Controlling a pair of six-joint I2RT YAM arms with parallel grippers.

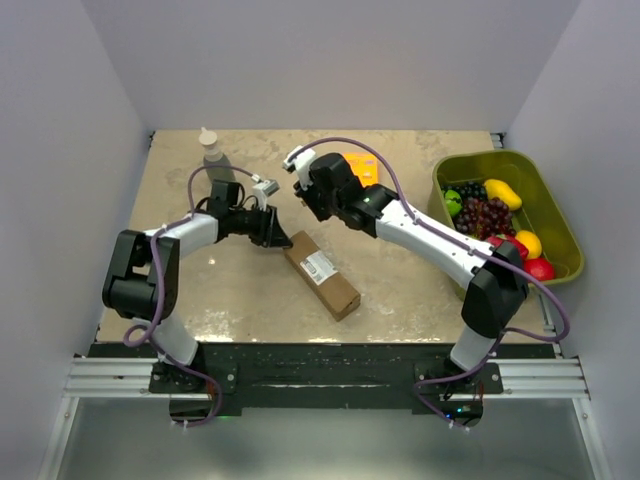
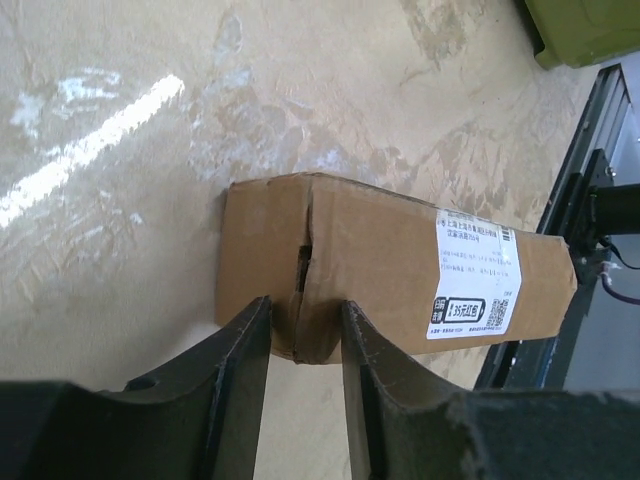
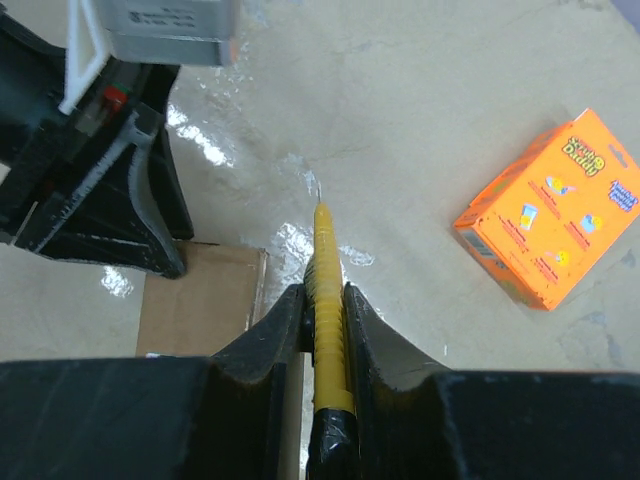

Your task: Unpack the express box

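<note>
The express box point(image 1: 322, 273), a long brown carton with a white label, lies flat at mid-table. In the left wrist view the box point(image 2: 400, 265) shows a seam near its left end. My left gripper point(image 1: 277, 238) sits at that end, its jaws a little apart with the tips point(image 2: 305, 325) over the box's near edge. My right gripper point(image 1: 305, 207) hovers just beyond that end of the box, shut on a yellow cutter point(image 3: 325, 260) whose thin tip points at the table beside the box's corner point(image 3: 200, 295). The left gripper also shows in the right wrist view point(image 3: 100, 170).
A bright orange flat box point(image 1: 362, 168) lies behind the right wrist and also shows in the right wrist view point(image 3: 550, 210). A green basket point(image 1: 500, 160) of fruit stands at the right. A small bottle point(image 1: 210, 145) stands at the back left. White walls enclose the table.
</note>
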